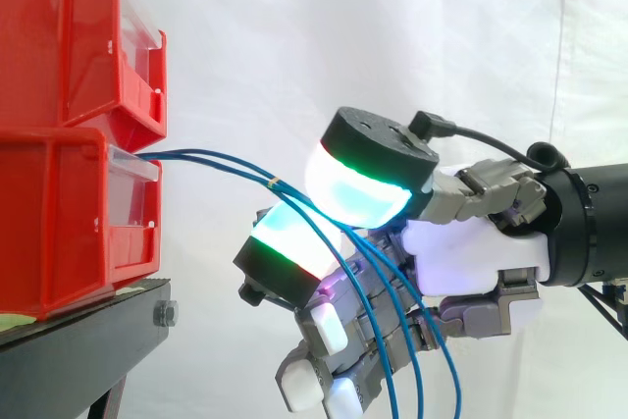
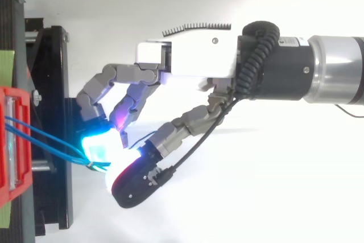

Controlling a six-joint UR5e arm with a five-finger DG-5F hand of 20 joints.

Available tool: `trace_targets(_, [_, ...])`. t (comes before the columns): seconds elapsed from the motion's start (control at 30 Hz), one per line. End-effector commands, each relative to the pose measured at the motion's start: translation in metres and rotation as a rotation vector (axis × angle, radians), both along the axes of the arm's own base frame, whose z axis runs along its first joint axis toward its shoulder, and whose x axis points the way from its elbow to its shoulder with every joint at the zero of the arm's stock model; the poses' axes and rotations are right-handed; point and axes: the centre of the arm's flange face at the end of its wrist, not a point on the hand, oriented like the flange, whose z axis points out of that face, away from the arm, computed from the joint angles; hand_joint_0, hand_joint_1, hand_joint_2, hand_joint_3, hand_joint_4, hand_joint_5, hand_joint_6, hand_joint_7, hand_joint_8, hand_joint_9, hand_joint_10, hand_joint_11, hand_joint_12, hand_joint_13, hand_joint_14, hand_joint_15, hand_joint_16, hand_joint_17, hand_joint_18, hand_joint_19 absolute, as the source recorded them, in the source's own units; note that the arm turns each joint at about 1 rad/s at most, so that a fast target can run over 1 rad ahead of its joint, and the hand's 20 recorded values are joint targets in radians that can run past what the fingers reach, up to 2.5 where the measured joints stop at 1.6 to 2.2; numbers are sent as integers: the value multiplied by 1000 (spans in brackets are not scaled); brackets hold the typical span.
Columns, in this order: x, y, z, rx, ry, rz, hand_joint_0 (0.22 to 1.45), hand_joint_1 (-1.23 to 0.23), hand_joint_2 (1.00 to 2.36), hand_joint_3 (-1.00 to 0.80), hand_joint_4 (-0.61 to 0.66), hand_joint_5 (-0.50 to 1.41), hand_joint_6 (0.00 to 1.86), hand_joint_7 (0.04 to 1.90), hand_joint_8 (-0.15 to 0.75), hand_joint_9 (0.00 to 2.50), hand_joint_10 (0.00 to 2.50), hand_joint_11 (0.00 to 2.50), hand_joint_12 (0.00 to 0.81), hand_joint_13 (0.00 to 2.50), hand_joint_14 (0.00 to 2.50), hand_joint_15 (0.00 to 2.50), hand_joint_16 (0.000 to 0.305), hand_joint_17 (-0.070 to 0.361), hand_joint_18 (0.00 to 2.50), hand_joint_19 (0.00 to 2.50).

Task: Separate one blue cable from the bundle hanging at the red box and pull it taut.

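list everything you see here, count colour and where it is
bins: two, red, stacked at left on the stand
stand: one, black, under the bins
cables: at least two, blue, running from the lower bin to the hand, then hanging down past it
curtain: one, white, behind everything
arm: one, black and silver, coming in from the right
hand: one, white and grey, right of the bins, its glowing pads pinching the cables
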Motion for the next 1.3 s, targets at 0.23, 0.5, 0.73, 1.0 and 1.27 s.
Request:
trace_targets(0.23, [0,1,0,0,1,1,751,-973,1003,-466,-184,-131,896,1441,262,986,23,805,284,836,16,424,31,70,816,412])
trace_targets(0.5, [0,1,0,0,0,1,647,-860,1000,-500,-77,-157,880,1147,266,965,21,794,293,829,16,434,33,73,801,428])
trace_targets(0.73, [0,0,0,0,1,-1,588,-650,1000,-500,30,-114,753,1060,267,979,19,763,298,822,16,436,34,76,791,453])
trace_targets(1.0, [0,-1,0,0,3,-1,588,-638,1010,-328,51,-89,625,1232,268,969,22,770,303,812,17,453,34,77,765,482])
trace_targets(1.27, [0,-2,0,0,1,-2,603,-645,1011,-231,128,-71,525,1309,290,983,19,746,327,826,17,436,40,89,803,454])
